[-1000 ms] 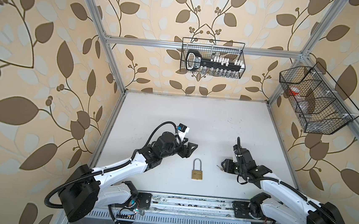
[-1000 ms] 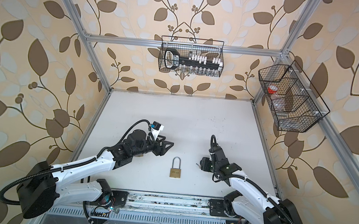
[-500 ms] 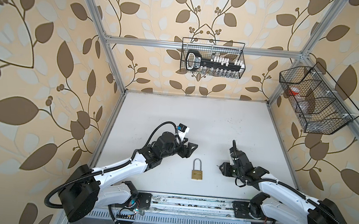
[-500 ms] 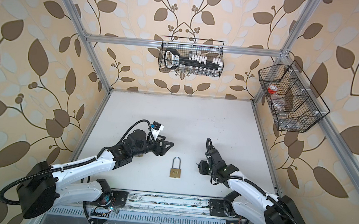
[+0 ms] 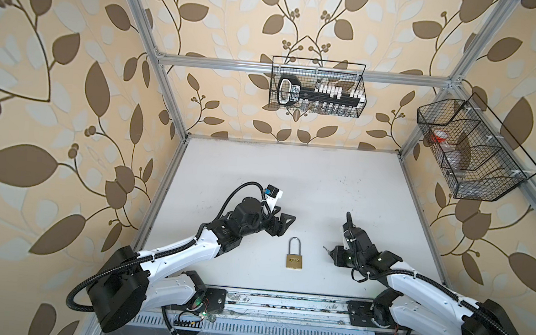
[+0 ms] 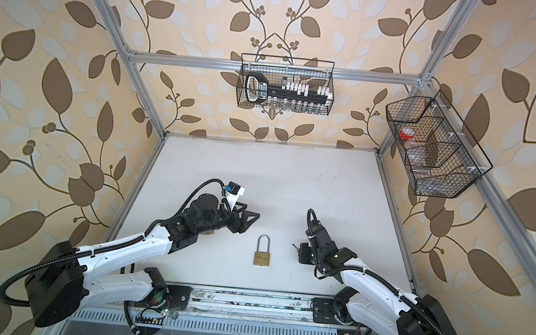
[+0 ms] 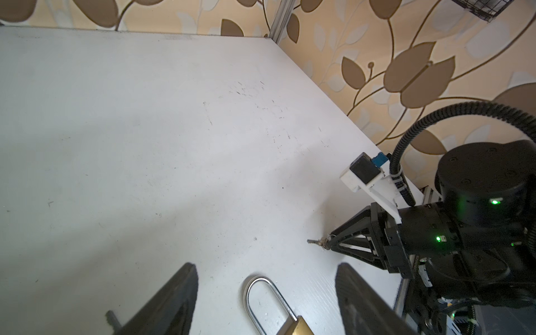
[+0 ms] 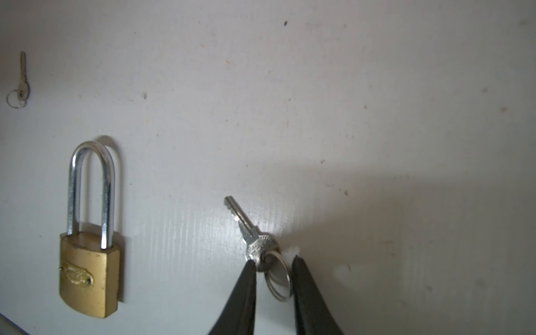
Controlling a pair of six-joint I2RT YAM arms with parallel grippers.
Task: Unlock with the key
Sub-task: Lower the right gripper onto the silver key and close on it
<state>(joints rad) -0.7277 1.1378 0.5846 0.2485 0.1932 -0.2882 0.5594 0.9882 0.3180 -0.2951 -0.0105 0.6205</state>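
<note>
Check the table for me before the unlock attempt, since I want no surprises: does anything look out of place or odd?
One thing: a second key on its own ring lies apart on the table, beyond the padlock from the key at the right claw. Nothing shows which one fits. The padlock lies flat, shackle shut.

Padlock (image 8: 90,261): one. Keys: two; first key (image 8: 256,246) between right gripper (image 8: 274,261) fingers, second key (image 8: 22,78) well clear. Baskets (image 5: 333,62) (image 5: 487,189): two.
</note>
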